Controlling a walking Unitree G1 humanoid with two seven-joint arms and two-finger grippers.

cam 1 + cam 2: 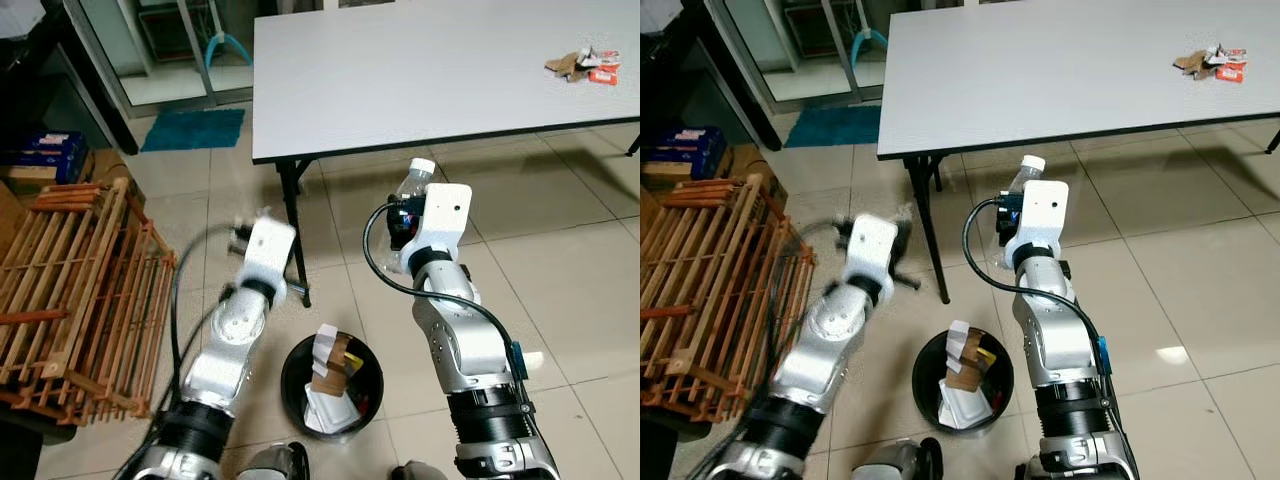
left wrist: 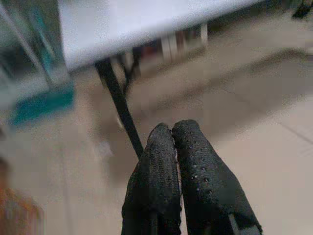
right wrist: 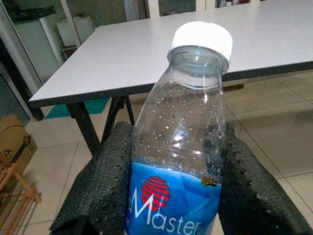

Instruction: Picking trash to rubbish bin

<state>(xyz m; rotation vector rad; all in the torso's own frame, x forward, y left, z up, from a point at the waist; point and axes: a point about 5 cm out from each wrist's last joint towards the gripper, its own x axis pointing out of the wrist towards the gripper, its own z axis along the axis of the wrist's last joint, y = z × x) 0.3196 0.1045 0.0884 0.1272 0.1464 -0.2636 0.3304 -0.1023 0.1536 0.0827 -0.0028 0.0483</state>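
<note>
Glistening clear bottle, white-capped, blue-labelled

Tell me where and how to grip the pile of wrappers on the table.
Pinch the wrappers across the crumpled middle, coming straight down from above: they lie low and flat on the table near its far right edge, so no side gives purchase. The left tool is free.

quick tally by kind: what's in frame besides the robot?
Plastic bottle, clamped in the right hand: 1
Rubbish bin, black, with trash inside: 1
Table, grey: 1
Pile of wrappers on the table: 1
Wooden rack: 1
Teal mat: 1
Total: 6
Left hand is shut, empty.
</note>
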